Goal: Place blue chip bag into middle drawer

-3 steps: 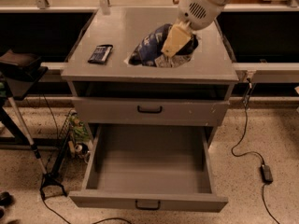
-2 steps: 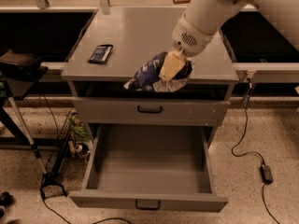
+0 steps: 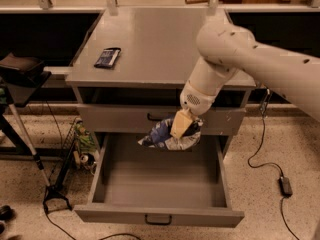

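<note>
The blue chip bag, crumpled dark blue with silvery edges, hangs in my gripper. The gripper's tan fingers are shut on the bag's right side. The bag is held in the air over the back part of the middle drawer, in front of the upper handled drawer. The middle drawer is pulled fully open and its grey floor is bare. My white arm reaches in from the right, over the cabinet's right front corner.
A small flat dark packet lies on the cabinet top at the left. A black stand and a wire rack with clutter are left of the cabinet. A cable with a power brick lies on the floor at the right.
My gripper has carried the blue chip bag forward off the cabinet top and down, past the front edge, to a spot over the open middle drawer.
</note>
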